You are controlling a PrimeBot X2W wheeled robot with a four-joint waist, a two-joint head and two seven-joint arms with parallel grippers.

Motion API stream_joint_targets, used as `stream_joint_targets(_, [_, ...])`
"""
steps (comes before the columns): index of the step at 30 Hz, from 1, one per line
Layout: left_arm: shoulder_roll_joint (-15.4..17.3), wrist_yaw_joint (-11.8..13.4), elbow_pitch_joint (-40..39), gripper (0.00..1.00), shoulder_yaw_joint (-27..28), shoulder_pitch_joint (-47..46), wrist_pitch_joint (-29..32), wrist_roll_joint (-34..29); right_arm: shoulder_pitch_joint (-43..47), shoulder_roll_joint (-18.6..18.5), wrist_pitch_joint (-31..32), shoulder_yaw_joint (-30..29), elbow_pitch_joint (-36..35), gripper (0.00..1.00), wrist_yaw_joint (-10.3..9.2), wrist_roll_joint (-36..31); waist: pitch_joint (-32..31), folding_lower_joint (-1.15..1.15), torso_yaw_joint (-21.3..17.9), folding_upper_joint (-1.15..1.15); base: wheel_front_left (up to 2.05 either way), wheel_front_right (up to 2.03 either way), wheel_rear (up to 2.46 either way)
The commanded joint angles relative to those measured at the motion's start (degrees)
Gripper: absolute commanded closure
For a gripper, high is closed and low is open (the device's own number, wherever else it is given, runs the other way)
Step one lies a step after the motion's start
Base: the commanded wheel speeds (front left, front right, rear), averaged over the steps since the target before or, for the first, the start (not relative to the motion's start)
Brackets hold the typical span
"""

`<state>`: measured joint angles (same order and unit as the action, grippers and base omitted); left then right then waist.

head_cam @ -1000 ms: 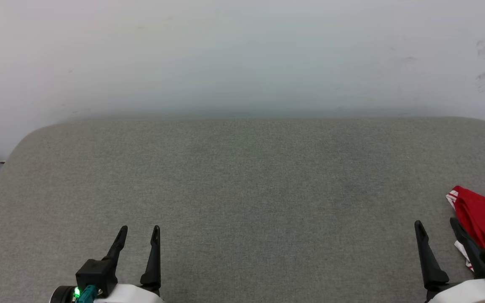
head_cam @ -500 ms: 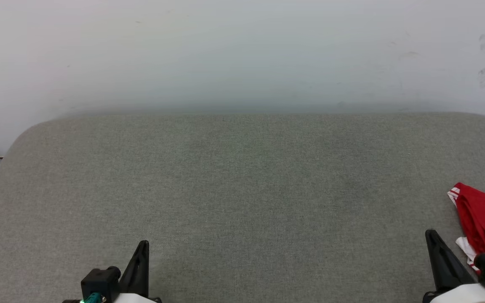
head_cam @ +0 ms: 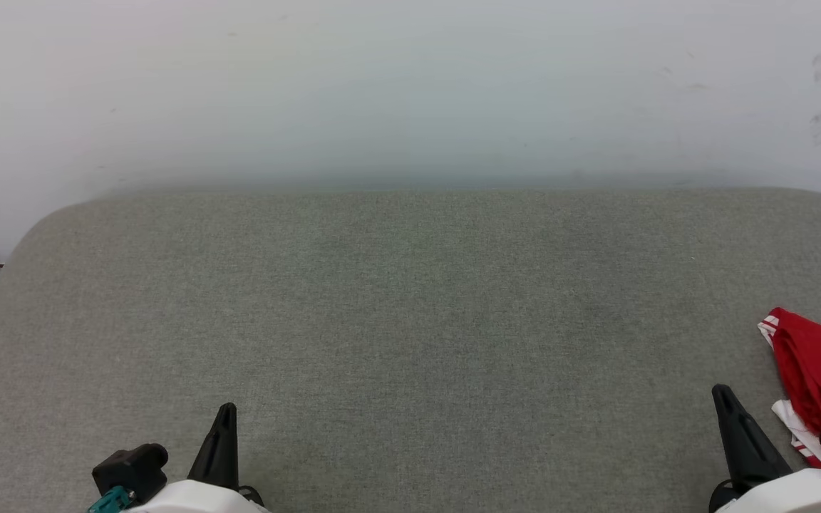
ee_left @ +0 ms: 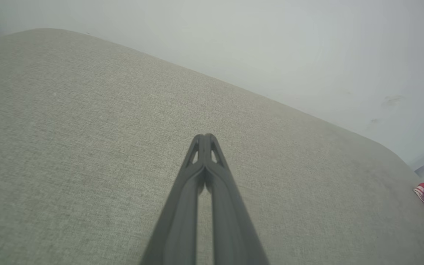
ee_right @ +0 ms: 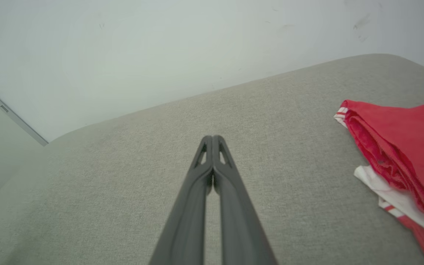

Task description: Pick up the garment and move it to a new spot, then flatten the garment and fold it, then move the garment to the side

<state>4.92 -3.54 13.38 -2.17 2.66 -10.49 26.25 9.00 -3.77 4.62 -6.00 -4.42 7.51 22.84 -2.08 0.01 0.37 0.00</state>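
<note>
left pincer [head_cam: 225, 409] lower left, right pincer [head_cam: 722, 391] lower right: both fully closed, empty. garment [head_cam: 820, 367] on bench [head_cam: 410, 306] at right edge, looks folded, mostly cropped.

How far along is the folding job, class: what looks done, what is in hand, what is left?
Done, it seems: the garment lies folded at the right edge of the grey surface. In hand: nothing; the left gripper and right gripper are shut, empty, clear of it. Left: apparently nothing.
</note>
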Motion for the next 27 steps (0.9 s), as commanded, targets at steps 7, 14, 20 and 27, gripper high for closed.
stream_joint_targets(7, [-0.22, -0.77, -0.67, 1.00, 1.50, -2.78, 2.48, 10.28, -3.67, 0.11, 0.29, -0.16, 2.13, 1.00, -0.01, 10.85, 0.20, 0.00, -0.03, 0.00, 0.00, 0.00, 0.00])
stream_joint_targets(14, [-0.39, -1.07, -0.56, 1.00, 2.15, -3.36, 3.81, 15.37, -4.76, 0.18, 0.42, -0.19, 3.61, 1.00, -0.01, 16.21, 0.33, 0.00, -0.05, 0.00, 0.00, 0.00, 0.00])
stream_joint_targets(20, [-0.55, -1.37, -0.47, 1.00, 2.76, -3.97, 5.04, 20.11, -5.79, 0.25, 0.58, -0.23, 4.99, 1.00, -0.01, 21.19, 0.45, 0.00, -0.07, 0.00, 0.00, 0.00, 0.00])
stream_joint_targets(27, [-0.72, -1.67, -0.34, 1.00, 3.47, -4.58, 6.41, 25.32, -6.90, 0.33, 0.76, -0.27, 6.51, 1.00, -0.01, 26.66, 0.59, -0.01, -0.10, 0.00, 0.00, 0.00, 0.00])
